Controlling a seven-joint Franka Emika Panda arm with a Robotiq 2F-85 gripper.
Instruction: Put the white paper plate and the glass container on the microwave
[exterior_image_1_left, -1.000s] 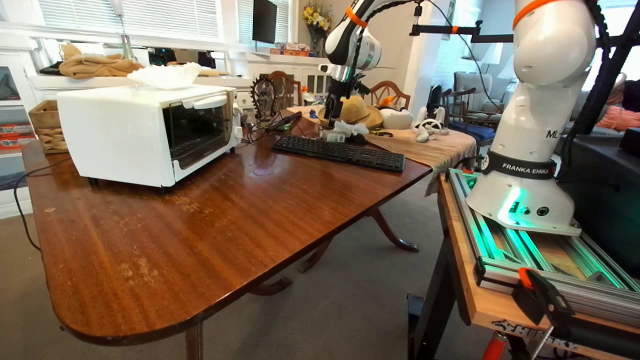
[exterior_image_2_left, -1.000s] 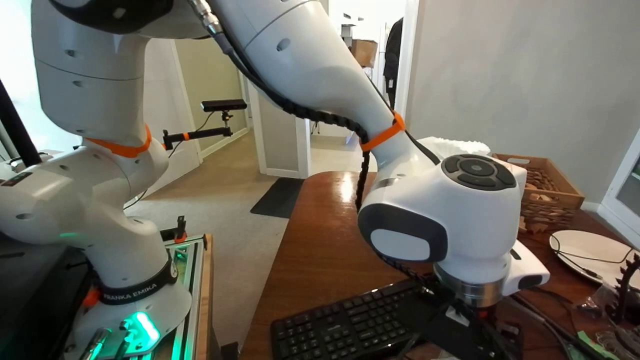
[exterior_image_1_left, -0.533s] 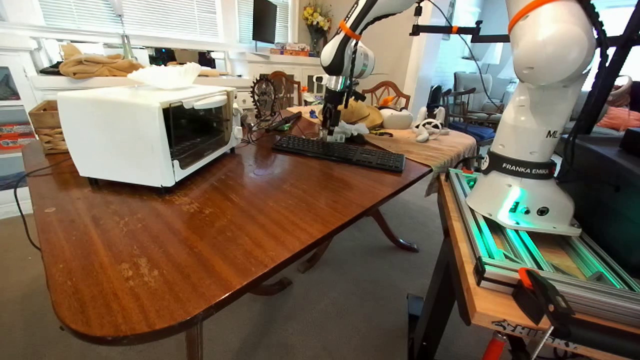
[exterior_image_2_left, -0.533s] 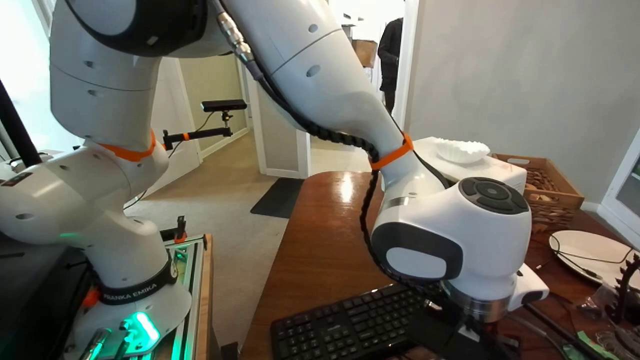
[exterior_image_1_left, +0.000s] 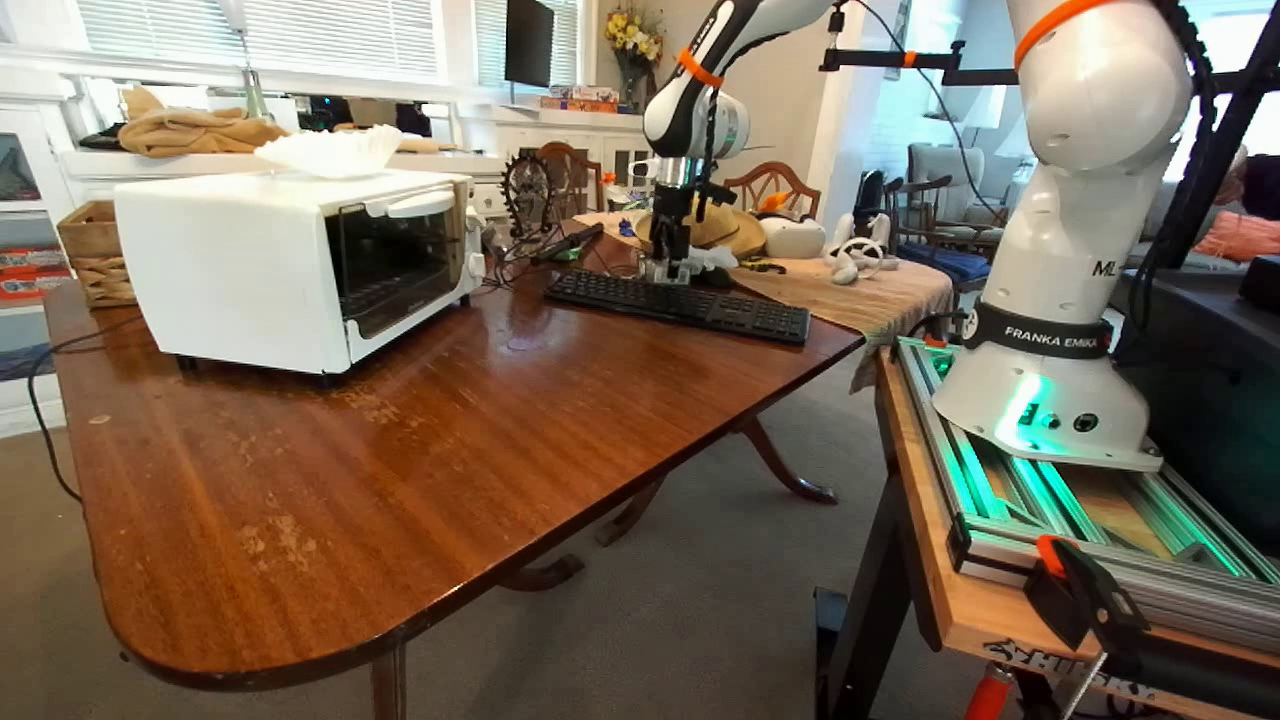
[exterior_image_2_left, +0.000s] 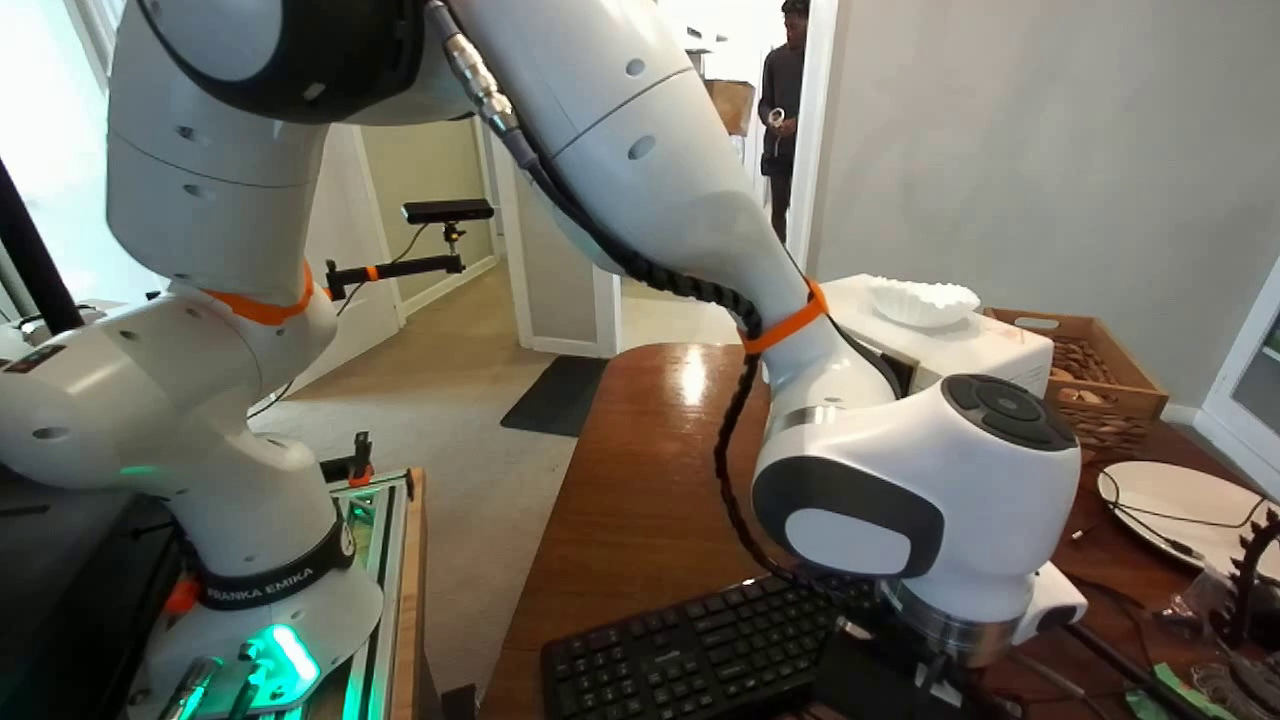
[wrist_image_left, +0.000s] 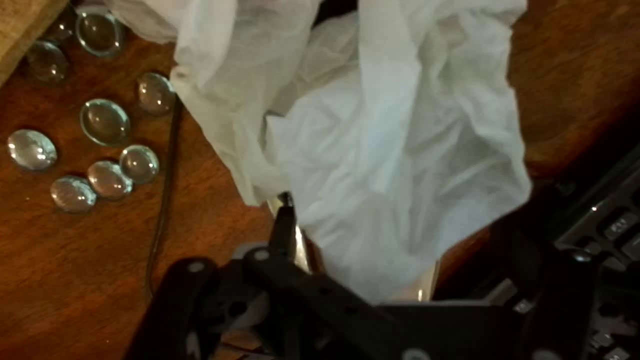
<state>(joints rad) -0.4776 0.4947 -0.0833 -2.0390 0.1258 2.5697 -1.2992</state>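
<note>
The gripper (exterior_image_1_left: 670, 255) is hanging at the container (exterior_image_1_left: 676, 273), its jaws spread wide.
The container is sitting on the table (exterior_image_1_left: 450, 420), just beside the keyboard (exterior_image_1_left: 690, 305), with a crumpled white sheet (wrist_image_left: 380, 150) covering much of it in the wrist view. One finger (wrist_image_left: 284, 225) is showing near the glass edge there; whether the jaws are touching the glass is hidden. The microwave (exterior_image_1_left: 240, 270) is standing well apart, with the fluted plate (exterior_image_1_left: 330, 152) resting on top. In an exterior view, a flat plate (exterior_image_2_left: 1190, 490) is lying on the table near the basket (exterior_image_2_left: 1135, 400).
</note>
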